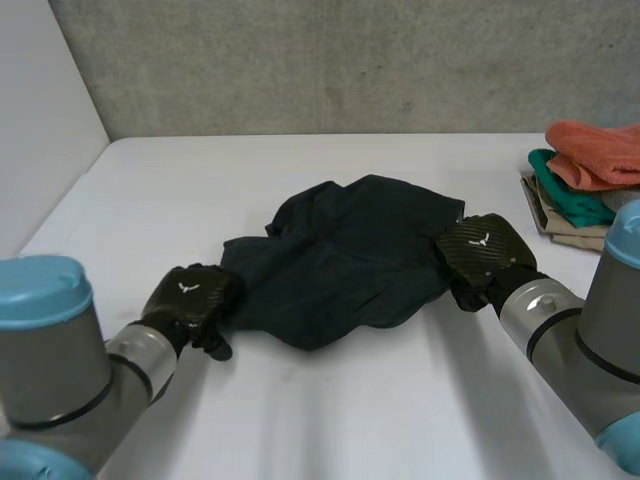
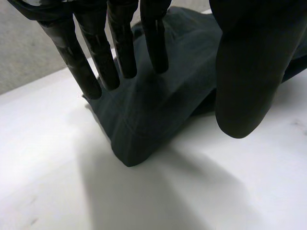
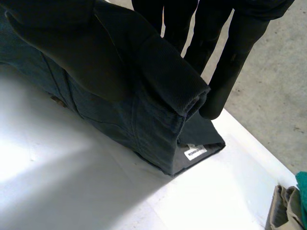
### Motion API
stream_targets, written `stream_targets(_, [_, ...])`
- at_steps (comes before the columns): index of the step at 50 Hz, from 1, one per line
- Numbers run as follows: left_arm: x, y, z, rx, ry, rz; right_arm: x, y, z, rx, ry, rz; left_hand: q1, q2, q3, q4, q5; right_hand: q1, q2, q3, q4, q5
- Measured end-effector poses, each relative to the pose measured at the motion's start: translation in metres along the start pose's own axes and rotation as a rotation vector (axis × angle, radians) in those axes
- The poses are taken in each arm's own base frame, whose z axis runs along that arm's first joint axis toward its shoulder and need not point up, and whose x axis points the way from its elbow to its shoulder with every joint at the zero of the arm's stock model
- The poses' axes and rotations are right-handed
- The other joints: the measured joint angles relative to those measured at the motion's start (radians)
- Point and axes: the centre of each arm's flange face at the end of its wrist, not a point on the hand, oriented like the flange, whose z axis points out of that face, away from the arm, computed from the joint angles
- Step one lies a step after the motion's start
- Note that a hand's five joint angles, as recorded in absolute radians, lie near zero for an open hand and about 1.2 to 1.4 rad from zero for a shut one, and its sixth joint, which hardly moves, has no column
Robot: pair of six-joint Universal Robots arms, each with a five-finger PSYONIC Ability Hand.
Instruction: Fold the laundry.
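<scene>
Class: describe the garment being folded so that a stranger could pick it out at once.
On the white table, look at the middle. The dark garment lies crumpled there, a white label at one corner. Unlike the orange, green and beige pile at the right edge, it is unfolded.

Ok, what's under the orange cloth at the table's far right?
A green cloth, and under that a beige one. The right arm covers their near edge, so whatever lies there is hidden.
</scene>
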Motion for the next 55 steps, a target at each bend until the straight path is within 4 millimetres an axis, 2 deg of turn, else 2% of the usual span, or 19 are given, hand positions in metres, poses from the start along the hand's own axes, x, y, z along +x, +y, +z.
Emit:
stream_targets(5, [0.002,0.002,0.02,-0.001,0.021,0.013,0.0,0.0,0.0,-0.002,-0.003,0.002,0.129,0.107,0.109,0.106,0.103,0.0,0.0,0.0,0.0,0.0])
stream_targets(7, [0.004,0.001,0.026,0.007,0.024,0.021,0.001,0.001,0.001,-0.004,0.0,0.002,0.322,0.275,0.275,0.272,0.265,0.0,0.0,0.0,0.0,0.0])
stream_targets(8, [0.005,-0.001,0.032,0.021,0.025,0.033,0.003,0.001,0.002,-0.004,0.005,0.001,0.576,0.531,0.529,0.516,0.506,0.0,0.0,0.0,0.0,0.0])
stream_targets(9, [0.005,-0.003,0.035,0.031,0.023,0.04,0.004,0.001,0.002,-0.004,0.008,0.0,0.651,0.614,0.611,0.616,0.604,0.0,0.0,0.0,0.0,0.0])
stream_targets(16, [0.003,-0.036,0.026,0.114,-0.012,0.069,0.018,-0.014,0.001,0.02,0.048,-0.023,0.653,0.683,0.678,0.684,0.637,0.0,0.0,0.0,0.0,0.0])
stream_targets(18, [-0.002,-0.086,-0.012,0.236,-0.045,0.077,0.037,-0.045,-0.01,0.072,0.103,-0.079,0.653,0.686,0.681,0.685,0.637,0.0,0.0,0.0,0.0,0.0])
stream_targets(22, [-0.006,-0.138,-0.059,0.384,-0.056,0.085,0.057,-0.087,-0.03,0.152,0.165,-0.16,0.653,0.686,0.682,0.685,0.641,0.0,0.0,0.0,0.0,0.0])
stream_targets(26, [-0.014,-0.183,-0.106,0.498,-0.067,0.096,0.071,-0.125,-0.052,0.205,0.204,-0.224,0.653,0.686,0.682,0.686,0.656,0.0,0.0,0.0,0.001,0.0])
stream_targets(29, [-0.021,-0.198,-0.121,0.488,-0.075,0.101,0.073,-0.139,-0.061,0.181,0.186,-0.261,0.653,0.687,0.682,0.686,0.656,-0.001,0.0,0.0,0.001,0.0])
stream_targets(33, [-0.028,-0.194,-0.109,0.367,-0.068,0.096,0.065,-0.134,-0.056,0.094,0.115,-0.307,0.653,0.688,0.682,0.686,0.656,-0.001,0.0,0.0,0.001,0.0])
stream_targets(37, [-0.033,-0.171,-0.073,0.184,-0.044,0.091,0.053,-0.116,-0.039,-0.001,0.041,-0.338,0.653,0.688,0.682,0.686,0.657,-0.001,0.0,0.0,0.001,0.0])
stream_targets(40, [-0.035,-0.146,-0.032,0.055,-0.025,0.106,0.04,-0.092,-0.011,-0.072,-0.004,-0.343,0.653,0.688,0.682,0.686,0.656,-0.001,0.0,0.0,0.001,0.0])
stream_targets(42, [-0.035,-0.141,-0.024,0.037,-0.023,0.112,0.036,-0.085,-0.002,-0.083,-0.009,-0.341,0.653,0.688,0.682,0.686,0.656,-0.001,0.0,0.0,0.001,0.0])
stream_targets(43, [-0.037,-0.135,-0.009,0.022,-0.024,0.127,0.033,-0.08,0.007,-0.086,-0.007,-0.339,0.653,0.688,0.682,0.686,0.656,-0.001,0.0,0.0,0.001,0.0])
stream_targets(44, [-0.038,-0.132,0.007,0.026,-0.032,0.147,0.027,-0.073,0.023,-0.077,0.006,-0.334,0.653,0.688,0.682,0.686,0.656,-0.001,0.0,0.0,0.001,0.0])
stream_targets(47, [-0.042,-0.137,0.028,0.075,-0.06,0.179,0.023,-0.07,0.044,-0.035,0.048,-0.329,0.653,0.688,0.682,0.686,0.657,-0.001,0.0,0.0,0.001,0.0])
stream_targets(49, [-0.051,-0.164,0.044,0.227,-0.133,0.21,0.027,-0.083,0.067,0.072,0.143,-0.321,0.653,0.688,0.683,0.687,0.656,-0.001,0.0,0.0,0.002,0.001])
stream_targets(51, [-0.059,-0.196,0.046,0.385,-0.202,0.218,0.036,-0.104,0.079,0.19,0.24,-0.31,0.653,0.689,0.683,0.689,0.656,-0.001,0.0,0.0,0.004,0.0])
stream_targets(55, [-0.073,-0.267,0.021,0.742,-0.326,0.197,0.062,-0.162,0.082,0.489,0.439,-0.274,0.653,0.689,0.683,0.689,0.656,-0.001,0.0,0.0,0.004,0.0])
